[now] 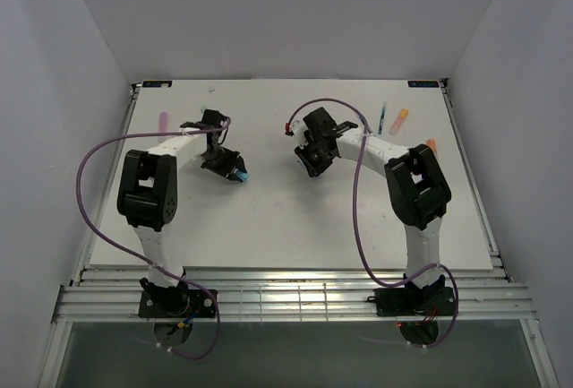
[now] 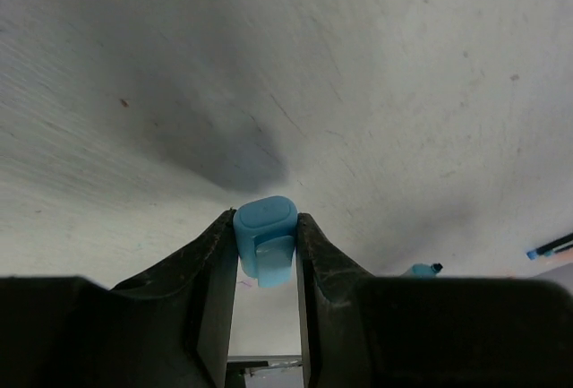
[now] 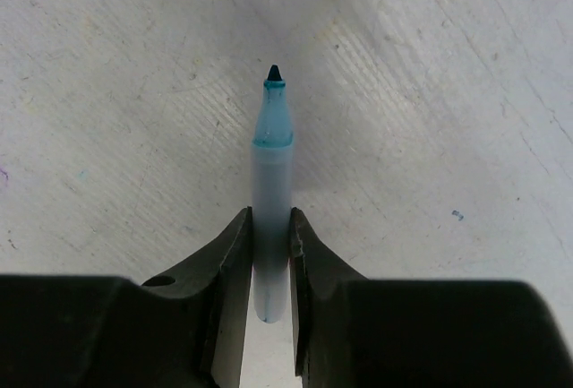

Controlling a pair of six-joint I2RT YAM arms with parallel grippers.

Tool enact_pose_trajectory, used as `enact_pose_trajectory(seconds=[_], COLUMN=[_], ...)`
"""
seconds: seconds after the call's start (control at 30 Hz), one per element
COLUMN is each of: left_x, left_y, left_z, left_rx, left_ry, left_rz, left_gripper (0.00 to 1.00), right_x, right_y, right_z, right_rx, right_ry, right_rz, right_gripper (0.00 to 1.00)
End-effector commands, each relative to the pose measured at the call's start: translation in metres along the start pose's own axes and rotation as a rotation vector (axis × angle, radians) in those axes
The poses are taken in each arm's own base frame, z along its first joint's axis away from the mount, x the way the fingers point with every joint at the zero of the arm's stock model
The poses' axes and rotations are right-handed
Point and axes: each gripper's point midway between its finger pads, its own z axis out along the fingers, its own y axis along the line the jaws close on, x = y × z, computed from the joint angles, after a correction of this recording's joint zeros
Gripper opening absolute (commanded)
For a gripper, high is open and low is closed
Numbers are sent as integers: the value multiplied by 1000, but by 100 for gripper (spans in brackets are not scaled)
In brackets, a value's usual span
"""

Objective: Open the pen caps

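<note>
Matte white tabletop [image 1: 286, 218], scuffed, is boxed by plain pale walls [image 1: 54, 92]. Rounded light blue pen cap [image 2: 265, 222] is pinched in left tool [image 2: 266, 249]; uncapped frosted pen [image 3: 270, 155], dark tip exposed, is clamped in right tool [image 3: 269, 227], both above tabletop centre.

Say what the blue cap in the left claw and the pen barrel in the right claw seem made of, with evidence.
Blue cap: probably opaque moulded plastic, smooth with a soft sheen and rounded edges.
Pen barrel: likely frosted translucent plastic, cloudy, tinted blue towards the tip.
</note>
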Motion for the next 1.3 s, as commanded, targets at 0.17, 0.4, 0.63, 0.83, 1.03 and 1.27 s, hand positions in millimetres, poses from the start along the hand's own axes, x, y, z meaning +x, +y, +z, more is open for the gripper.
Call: enact_pose_trajectory(seconds=[0.17,0.4,0.63,0.83,1.03,1.27], left_x=[-8,11,23,20,6,7], left_y=[-5,-18,-28,-34,-37,-20], left_z=[4,10,22,31,29,35], left_rx=[-33,-13,16,46,55,27], left_ry=[-12,-9,-4,-11,-51,-47], left_rz=[-197,-240,-240,-244,-218,-232], left_gripper=[0,0,0,0,0,0], right_x=[-25,-52,-56,-39,-23,-6], right_y=[26,51,65,70,65,42], right_z=[-5,-7,5,12,13,10], right_rx=[-41,-156,-214,-240,-195,-36], right_ry=[-108,-181,-166,-139,-127,-122], right_rz=[-254,-329,-328,-315,-317,-488], right_gripper=[8,9,10,12,16,14])
